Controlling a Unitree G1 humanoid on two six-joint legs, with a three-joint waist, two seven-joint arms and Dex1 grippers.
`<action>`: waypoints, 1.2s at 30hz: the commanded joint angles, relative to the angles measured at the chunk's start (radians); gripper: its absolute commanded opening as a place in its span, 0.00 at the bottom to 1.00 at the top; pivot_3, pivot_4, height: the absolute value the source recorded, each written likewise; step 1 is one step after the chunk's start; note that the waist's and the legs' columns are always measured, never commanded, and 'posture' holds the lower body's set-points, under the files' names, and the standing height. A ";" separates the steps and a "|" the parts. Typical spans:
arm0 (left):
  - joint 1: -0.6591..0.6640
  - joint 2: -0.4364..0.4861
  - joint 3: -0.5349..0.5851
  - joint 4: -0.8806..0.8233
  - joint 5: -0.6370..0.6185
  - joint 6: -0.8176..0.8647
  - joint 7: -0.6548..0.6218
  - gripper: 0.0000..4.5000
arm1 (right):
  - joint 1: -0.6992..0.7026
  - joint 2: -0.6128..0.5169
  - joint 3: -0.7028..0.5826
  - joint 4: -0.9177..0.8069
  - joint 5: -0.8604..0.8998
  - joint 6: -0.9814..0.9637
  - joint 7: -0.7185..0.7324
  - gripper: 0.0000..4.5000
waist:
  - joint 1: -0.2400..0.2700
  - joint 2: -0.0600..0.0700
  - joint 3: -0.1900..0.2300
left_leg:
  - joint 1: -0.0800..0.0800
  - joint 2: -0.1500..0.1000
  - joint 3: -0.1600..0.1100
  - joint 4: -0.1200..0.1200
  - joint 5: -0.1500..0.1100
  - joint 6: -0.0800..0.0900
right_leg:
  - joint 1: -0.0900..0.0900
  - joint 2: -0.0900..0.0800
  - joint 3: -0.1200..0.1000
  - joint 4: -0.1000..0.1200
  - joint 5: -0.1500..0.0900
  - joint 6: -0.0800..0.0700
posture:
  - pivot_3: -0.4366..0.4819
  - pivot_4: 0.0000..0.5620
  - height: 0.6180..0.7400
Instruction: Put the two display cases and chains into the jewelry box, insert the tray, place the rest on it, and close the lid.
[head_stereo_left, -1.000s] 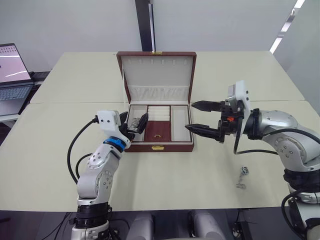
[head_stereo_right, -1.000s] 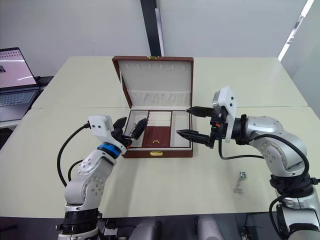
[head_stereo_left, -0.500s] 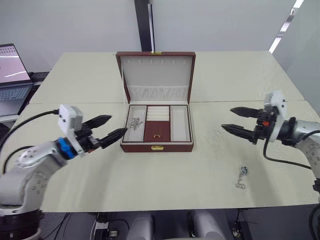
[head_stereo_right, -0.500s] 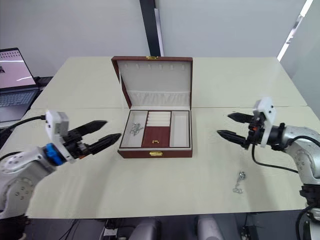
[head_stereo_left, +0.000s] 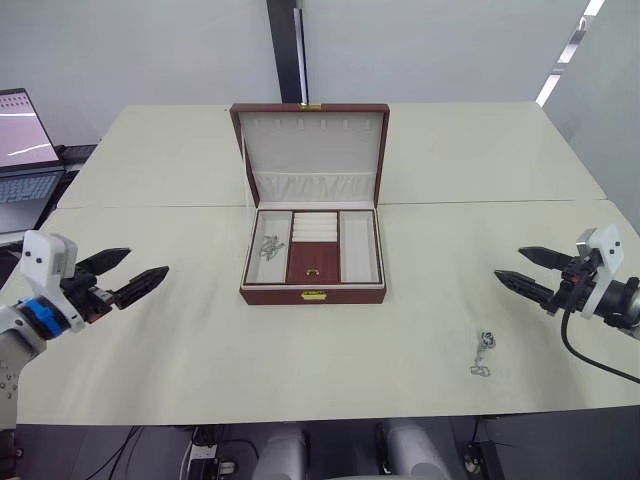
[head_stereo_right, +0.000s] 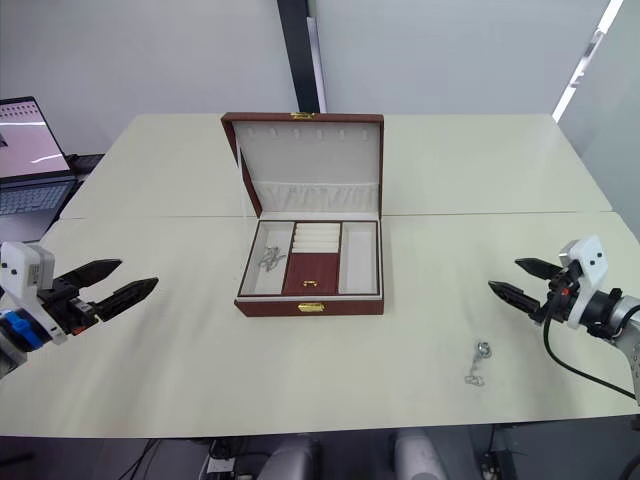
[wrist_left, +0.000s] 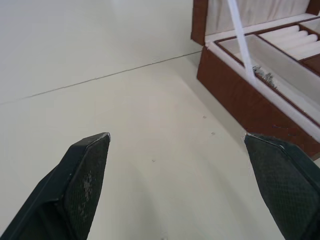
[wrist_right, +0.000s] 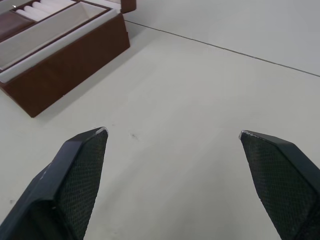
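Jewelry box (head_stereo_left: 313, 262) open mid-bench, tray (head_stereo_left: 314, 246) seated, one chain (head_stereo_left: 267, 246) in its left section; another chain (head_stereo_left: 482, 356) lies loose near right gripper (head_stereo_left: 530, 272); both grippers wide, empty, left gripper (head_stereo_left: 128, 276) well clear; advise descending squarely over the chain.

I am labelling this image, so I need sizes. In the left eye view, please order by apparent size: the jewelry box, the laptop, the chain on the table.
1. jewelry box, with its lid open
2. laptop, cut off by the picture's edge, so its full size is unsure
3. chain on the table, clearly the smallest
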 joint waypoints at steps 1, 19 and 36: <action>0.006 -0.010 0.039 0.025 0.014 -0.049 0.003 0.99 | -0.003 0.010 -0.032 0.040 -0.022 -0.066 -0.011 1.00 | 0.001 0.000 0.000 | 0.000 0.000 0.000 0.000 0.000 0.000 | 0.000 0.000 0.000 0.000 0.000 0.000 | 0.48 0.27 1.00; 0.020 -0.025 0.024 0.035 0.043 -0.079 -0.010 0.99 | -0.006 0.005 -0.035 0.076 -0.044 -0.102 0.006 1.00 | 0.000 0.000 0.000 | 0.000 0.000 0.000 0.000 0.000 0.000 | 0.000 -0.001 0.000 0.000 0.000 0.000 | 0.48 0.27 1.00; 0.062 -0.011 -0.219 -0.465 -0.061 0.061 -0.182 0.99 | 0.294 -0.006 -0.105 -0.343 0.075 0.051 0.033 1.00 | 0.003 0.000 0.000 | 0.000 0.000 0.000 0.000 0.000 0.000 | 0.001 -0.001 0.000 0.000 0.000 0.000 | 0.48 0.27 1.00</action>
